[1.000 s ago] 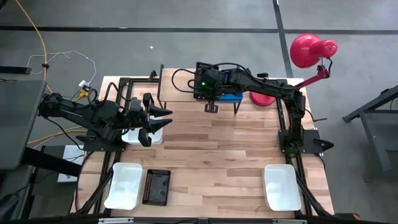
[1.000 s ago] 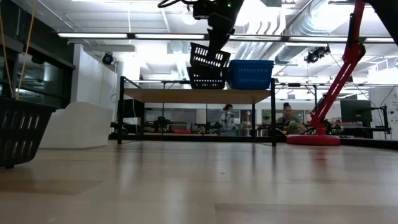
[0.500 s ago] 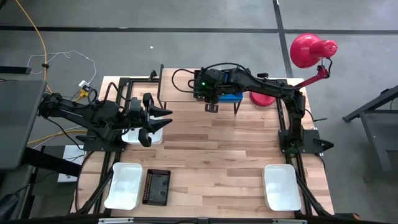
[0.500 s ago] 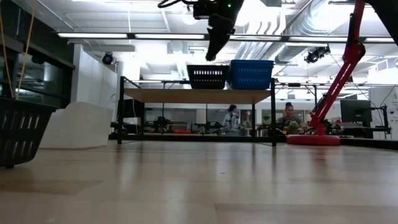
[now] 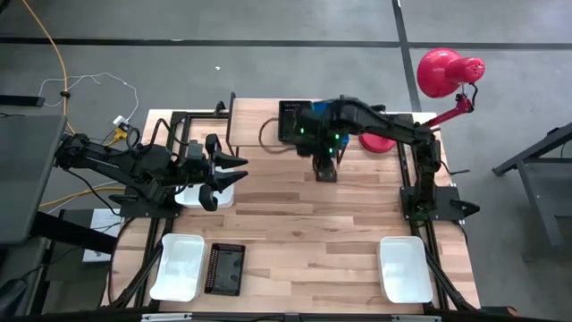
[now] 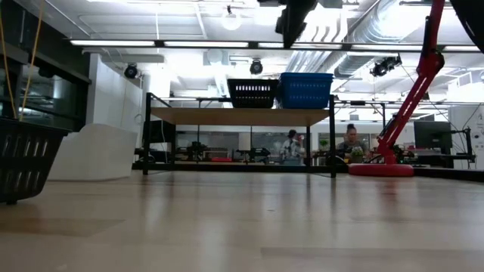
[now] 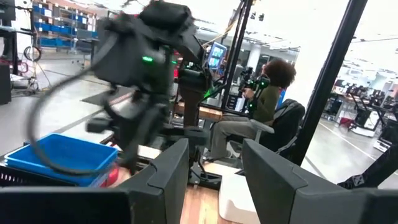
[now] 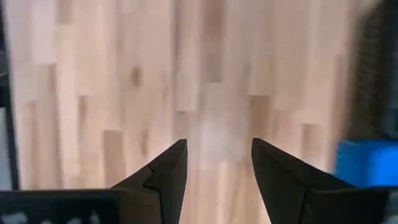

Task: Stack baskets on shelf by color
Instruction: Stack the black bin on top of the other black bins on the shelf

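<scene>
Baskets of small, shallow rectangular plastic sit in several places: on the low shelf (image 6: 240, 115) with its light wooden plank top and thin dark metal legs, a black basket with slatted sides (image 6: 252, 93) stands touching a bright blue basket (image 6: 305, 90) beside it, both level on the plank at the far edge of the large wooden table (image 5: 304, 224). At the near edge lie a white basket (image 5: 177, 266) with a black gridded basket (image 5: 225, 268) just beside it, and a second white basket (image 5: 404, 268) well apart on the right. Another white basket (image 5: 214, 193) lies under the left arm. The right gripper (image 8: 214, 163) hangs over bare table planks just in front of the shelf, its two dark fingers (image 8: 168, 168) spread apart with nothing between them (only wood shows through the gap). The left gripper (image 5: 214, 179) waits at the table's left side, its fingers (image 7: 165, 177) parted and holding nothing. Beyond the table a red desk lamp (image 5: 444, 73) leans in, and a seated person (image 7: 264, 102) shows in the room behind.
</scene>
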Available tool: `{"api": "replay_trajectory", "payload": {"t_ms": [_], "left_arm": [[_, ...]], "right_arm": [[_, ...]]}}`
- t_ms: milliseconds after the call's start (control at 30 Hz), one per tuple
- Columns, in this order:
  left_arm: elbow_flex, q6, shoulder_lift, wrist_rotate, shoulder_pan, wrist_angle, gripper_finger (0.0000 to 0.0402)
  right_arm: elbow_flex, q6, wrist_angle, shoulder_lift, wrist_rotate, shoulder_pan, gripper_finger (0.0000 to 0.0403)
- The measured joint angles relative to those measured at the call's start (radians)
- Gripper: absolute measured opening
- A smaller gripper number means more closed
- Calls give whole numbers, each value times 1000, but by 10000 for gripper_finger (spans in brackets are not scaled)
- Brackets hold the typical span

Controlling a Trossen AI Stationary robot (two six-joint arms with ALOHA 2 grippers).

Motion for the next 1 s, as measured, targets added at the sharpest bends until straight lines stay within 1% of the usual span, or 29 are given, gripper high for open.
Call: {"api": "replay_trajectory", "payload": {"t_ms": [100,200,267,367,500,567,633,733,800,900,1000], "left_arm": [[0,0,0,2,0,0,138],[0,0,0,17,0,-3,138],[0,0,0,33,0,-6,138],[0,0,0,38,0,-23,138],[0,0,0,38,0,-51,138],[0,0,0,38,0,-57,138],[0,0,0,38,0,-61,138],[0,0,0,38,0,-71,138],[0,0,0,38,0,-74,138],[0,0,0,38,0,-75,138],[0,0,0,38,0,-75,138]], "right_arm": [[-65,7,46,-33,-30,67,155],[-194,22,98,-95,-47,133,148],[-316,61,150,-154,-51,175,143],[-527,149,261,-278,-62,230,140],[-801,365,437,-485,-58,294,138],[-917,511,548,-599,-17,325,138],[-1025,649,675,-706,46,362,138],[-1169,777,906,-848,173,420,138],[-1250,799,1066,-923,261,451,138],[-1348,751,1300,-999,376,473,138],[-1413,668,1484,-1041,424,475,138]]}}
